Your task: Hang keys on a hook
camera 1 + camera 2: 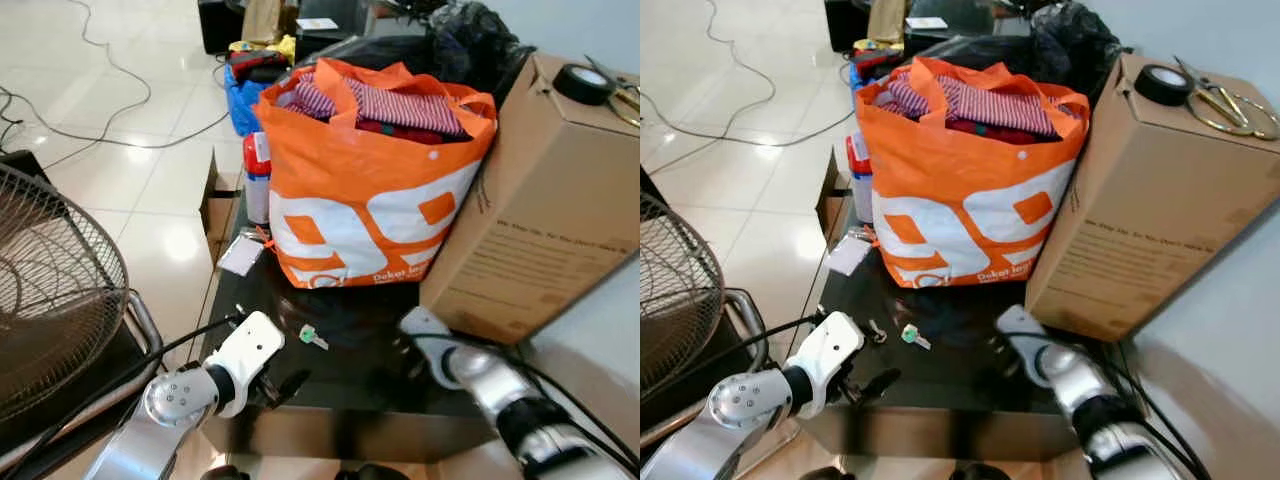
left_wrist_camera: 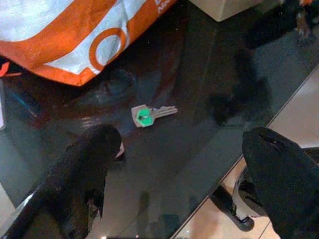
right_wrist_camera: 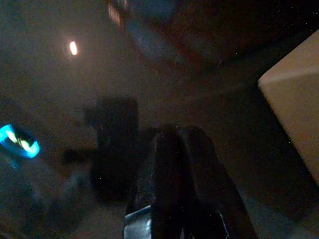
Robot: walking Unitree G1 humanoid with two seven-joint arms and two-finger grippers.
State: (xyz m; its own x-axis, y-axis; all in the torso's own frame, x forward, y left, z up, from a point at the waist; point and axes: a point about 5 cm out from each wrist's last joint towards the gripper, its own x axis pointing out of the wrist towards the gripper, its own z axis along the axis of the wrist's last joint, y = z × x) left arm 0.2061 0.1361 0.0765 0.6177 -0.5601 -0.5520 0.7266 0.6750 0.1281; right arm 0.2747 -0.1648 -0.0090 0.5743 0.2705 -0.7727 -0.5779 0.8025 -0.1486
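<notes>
A small silver key with a green head (image 1: 312, 337) lies flat on the glossy black table (image 1: 380, 390), just in front of the orange bag. In the left wrist view the key (image 2: 149, 114) sits a short way beyond my left gripper (image 2: 184, 164), which is open, its two black fingers (image 2: 94, 164) spread wide above the table's near edge. From the head, my left gripper (image 1: 283, 386) hovers at the table's front left. My right gripper (image 3: 179, 144) is shut with nothing in it, low over the table near the cardboard box; a blurred green glow (image 3: 20, 142) lies off to its side.
An orange and white bag (image 1: 370, 200) full of clothes stands mid-table. A large cardboard box (image 1: 540, 200) with a tape roll (image 1: 582, 82) and scissors stands on the right. A fan grille (image 1: 50, 290) is at the left, with cables on the tiled floor (image 1: 120, 130).
</notes>
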